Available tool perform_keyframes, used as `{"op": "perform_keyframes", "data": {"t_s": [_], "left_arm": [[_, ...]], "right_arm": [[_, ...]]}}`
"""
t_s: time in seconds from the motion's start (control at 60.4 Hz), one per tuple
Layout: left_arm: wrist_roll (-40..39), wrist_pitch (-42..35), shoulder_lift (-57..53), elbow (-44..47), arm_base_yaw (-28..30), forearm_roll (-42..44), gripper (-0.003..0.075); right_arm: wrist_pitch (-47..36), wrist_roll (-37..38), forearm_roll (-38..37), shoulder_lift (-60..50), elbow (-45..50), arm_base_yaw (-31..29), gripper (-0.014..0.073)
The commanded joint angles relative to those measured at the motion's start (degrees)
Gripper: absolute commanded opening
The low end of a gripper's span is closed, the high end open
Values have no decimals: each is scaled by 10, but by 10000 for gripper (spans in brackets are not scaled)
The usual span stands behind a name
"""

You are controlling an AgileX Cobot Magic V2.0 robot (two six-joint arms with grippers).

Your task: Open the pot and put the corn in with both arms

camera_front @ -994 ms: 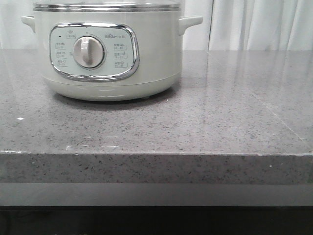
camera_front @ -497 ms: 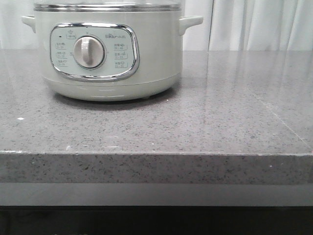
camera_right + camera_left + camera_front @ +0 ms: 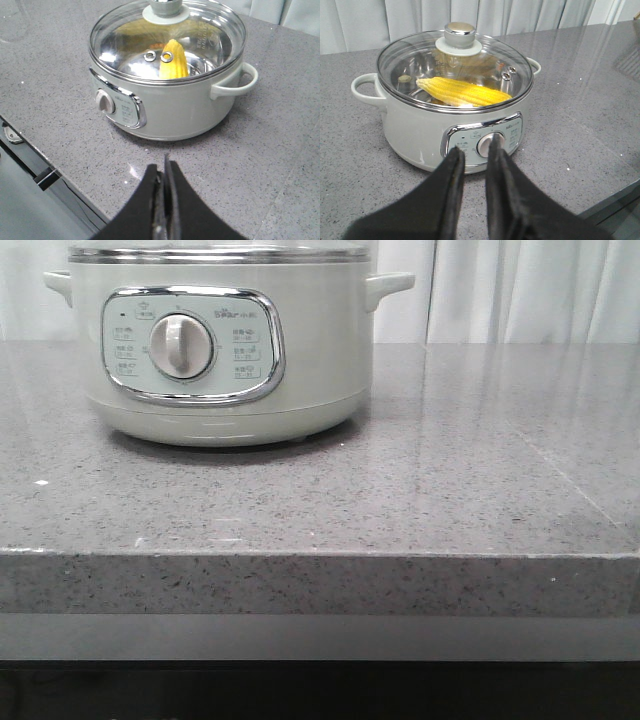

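Note:
The pale grey-green pot (image 3: 320,360) stands at the back left of the counter, its dial facing front. In the left wrist view the pot (image 3: 410,130) has its glass lid (image 3: 485,65) on, and the yellow corn (image 3: 462,92) lies inside under the lid. The right wrist view shows the same pot (image 3: 185,110), with the corn (image 3: 173,62) under the closed lid (image 3: 210,40). My left gripper (image 3: 475,150) is nearly shut and empty, in front of the control panel. My right gripper (image 3: 160,167) is shut and empty, held back from the pot over the counter. Neither gripper shows in the front view.
The grey speckled stone counter (image 3: 450,470) has a thick front edge (image 3: 320,585). White curtains (image 3: 520,290) hang behind it. Bare counter (image 3: 580,115) lies to the right of the pot. The counter edge and a dark drop (image 3: 35,175) show in the right wrist view.

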Motion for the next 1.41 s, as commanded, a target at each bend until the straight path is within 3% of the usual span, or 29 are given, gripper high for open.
{"op": "perform_keyframes", "data": {"t_s": [0.0,0.066,0.696,0.778,1.11,1.391], "left_arm": [[-3,-46,1,-13,1,-10,17],[-3,-45,1,-13,1,-10,-21],[-3,-58,-7,-2,3,15,-20],[-3,-78,-35,29,30,58,-20],[-3,-159,-231,203,184,33,-20],[-3,-218,-272,291,213,21,-20]], "right_arm": [[-34,-1,5,-4,-14,1,-124],[-34,-1,5,-4,-14,1,-122],[-34,-1,5,-4,-14,1,-122],[-33,-1,5,-4,-14,1,-122],[-33,-1,5,-4,-14,1,-122],[-33,-1,5,-4,-14,1,-122]]}}
